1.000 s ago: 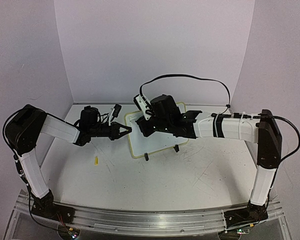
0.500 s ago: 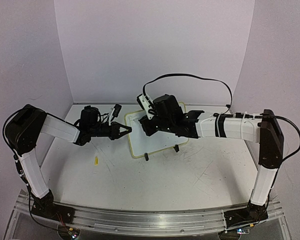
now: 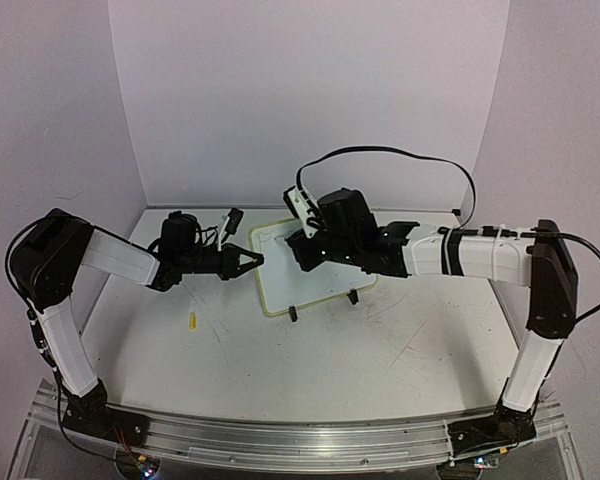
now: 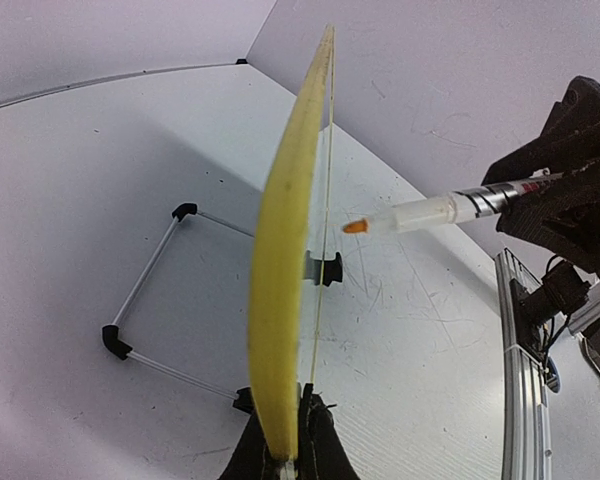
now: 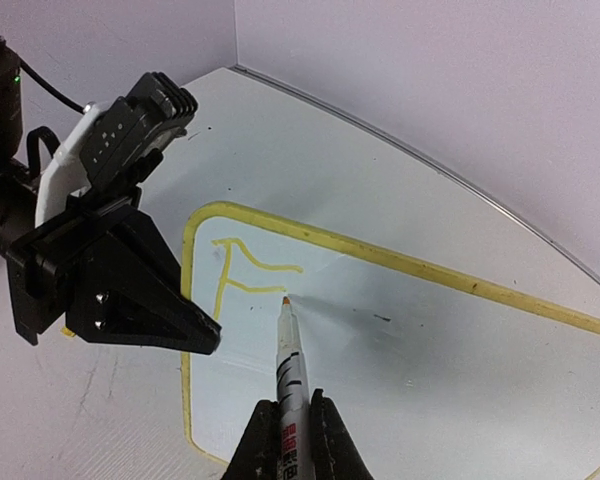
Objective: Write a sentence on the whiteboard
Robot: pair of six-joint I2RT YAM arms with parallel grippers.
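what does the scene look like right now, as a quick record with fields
whiteboard: propped on its wire stand, mid table
left gripper: shut on the whiteboard's yellow rim
right gripper: shut on the marker
marker tip: orange, at the end of a stroke; contact with the board unclear
writing: a few yellow-orange strokes near one corner, shaped like an F
table: small yellow item lying left of the board

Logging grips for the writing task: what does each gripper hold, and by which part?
The left gripper clamps the whiteboard by its yellow side rim; the right gripper holds an orange-tipped marker by its barrel.
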